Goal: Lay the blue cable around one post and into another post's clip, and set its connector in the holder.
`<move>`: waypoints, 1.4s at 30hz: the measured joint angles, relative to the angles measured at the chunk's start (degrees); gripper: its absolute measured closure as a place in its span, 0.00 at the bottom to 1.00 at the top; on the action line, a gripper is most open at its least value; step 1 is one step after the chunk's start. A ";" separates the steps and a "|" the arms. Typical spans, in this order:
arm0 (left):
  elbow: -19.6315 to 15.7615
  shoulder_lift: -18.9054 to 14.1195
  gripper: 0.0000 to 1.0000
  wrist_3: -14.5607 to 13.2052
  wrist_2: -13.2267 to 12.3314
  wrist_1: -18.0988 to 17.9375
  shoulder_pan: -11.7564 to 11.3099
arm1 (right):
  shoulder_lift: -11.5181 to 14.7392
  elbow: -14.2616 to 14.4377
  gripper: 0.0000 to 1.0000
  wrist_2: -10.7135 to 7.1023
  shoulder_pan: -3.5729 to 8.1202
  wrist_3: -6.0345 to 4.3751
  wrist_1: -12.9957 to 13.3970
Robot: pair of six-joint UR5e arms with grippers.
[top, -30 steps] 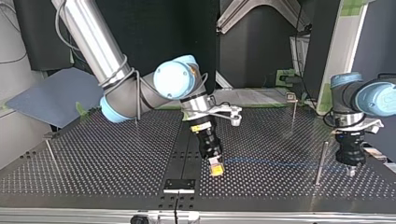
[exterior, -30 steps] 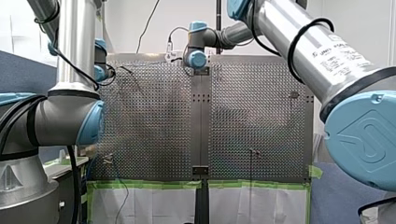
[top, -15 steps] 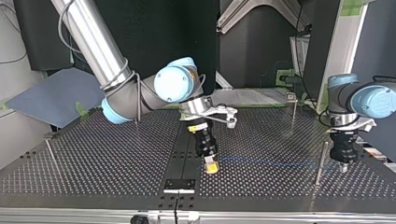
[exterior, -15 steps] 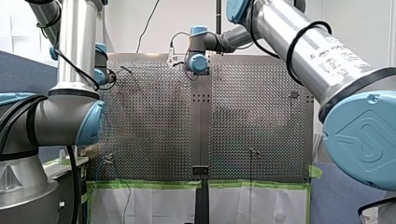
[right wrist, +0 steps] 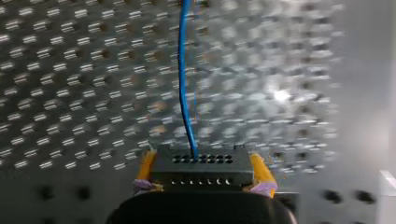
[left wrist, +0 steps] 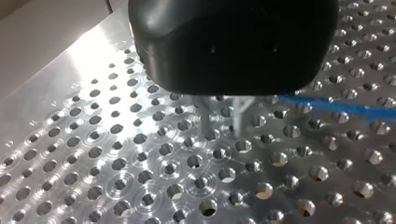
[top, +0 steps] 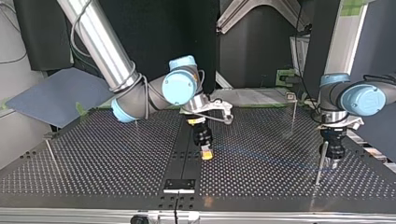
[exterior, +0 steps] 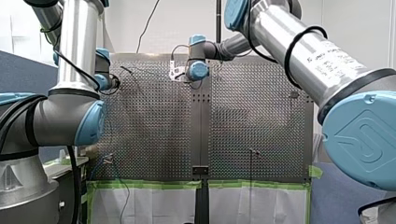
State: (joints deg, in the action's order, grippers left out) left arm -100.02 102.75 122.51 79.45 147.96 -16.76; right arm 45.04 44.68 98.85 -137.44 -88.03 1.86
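In the right wrist view my right gripper (right wrist: 201, 184) is shut on a black connector (right wrist: 201, 165), its yellow pads on either side. The blue cable (right wrist: 184, 84) runs straight ahead from it over the perforated table. In the top view that gripper (top: 206, 155) hangs low near the centre strip, and the cable (top: 266, 162) shows as a faint line toward a thin post (top: 320, 161). My left gripper (top: 334, 162) hovers just beside that post. Its two metal fingers (left wrist: 206, 122) stand slightly apart, nearly closed around the cable (left wrist: 336, 106).
A small black-and-white block (top: 179, 185) sits on the centre strip at the top view's near edge. A post with a clip top (top: 292, 100) stands behind my left gripper, and another thin post (top: 51, 156) at the view's left. Green tape (exterior: 149, 185) lines the table's edge.
My right gripper carried the connector back from the top view's near edge and slightly left. My left gripper moved left and back, closer to the thin post.
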 joint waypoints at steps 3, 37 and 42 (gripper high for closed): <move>-0.02 -0.03 0.00 -0.24 0.93 0.80 0.02 | -0.09 1.19 1.00 0.35 0.09 0.09 0.22; -0.06 0.01 0.00 1.64 2.10 4.43 0.99 | 0.17 17.24 1.00 12.24 2.28 -5.42 15.12; -0.03 0.02 0.00 1.69 2.35 4.38 0.93 | 0.19 19.45 1.00 14.36 3.10 -7.00 17.32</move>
State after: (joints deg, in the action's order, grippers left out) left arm -100.05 102.76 124.20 81.80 152.34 -15.83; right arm 45.23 64.13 113.21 -134.34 -95.03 19.19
